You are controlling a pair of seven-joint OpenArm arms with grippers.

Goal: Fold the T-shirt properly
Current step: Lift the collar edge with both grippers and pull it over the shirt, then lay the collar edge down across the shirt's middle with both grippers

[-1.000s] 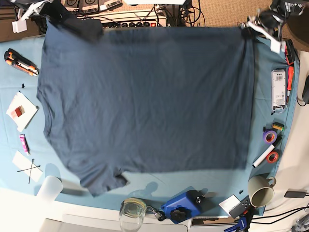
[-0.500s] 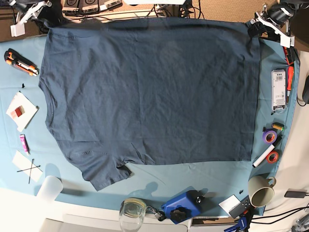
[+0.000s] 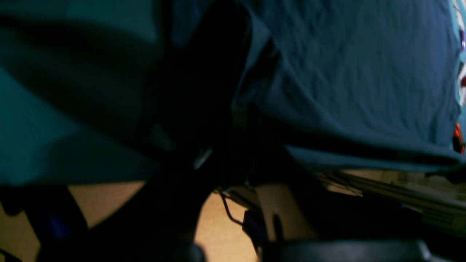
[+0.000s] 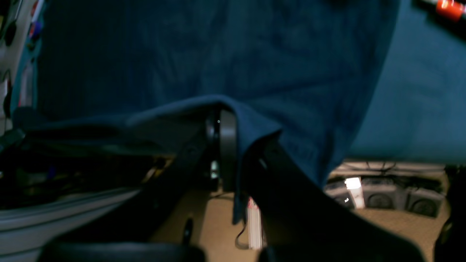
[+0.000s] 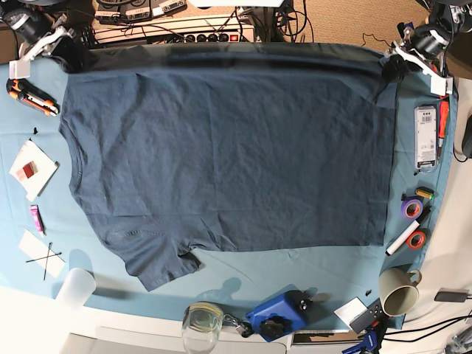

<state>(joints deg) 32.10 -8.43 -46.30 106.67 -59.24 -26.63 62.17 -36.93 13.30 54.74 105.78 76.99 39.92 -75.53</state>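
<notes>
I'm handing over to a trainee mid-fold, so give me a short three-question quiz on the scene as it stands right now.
1. True or false: both grippers are shut on the T-shirt.
2. Which edge of the T-shirt do the left gripper and the right gripper hold in the base view: A) the far edge, B) the near edge, C) the sleeve?
3. Fill in: the mug stands near the table's ____ corner on the left arm's side.

Key: 1 true; each gripper pinches a far corner. 2 A; the far edge is stretched between them. 3 near.
</notes>
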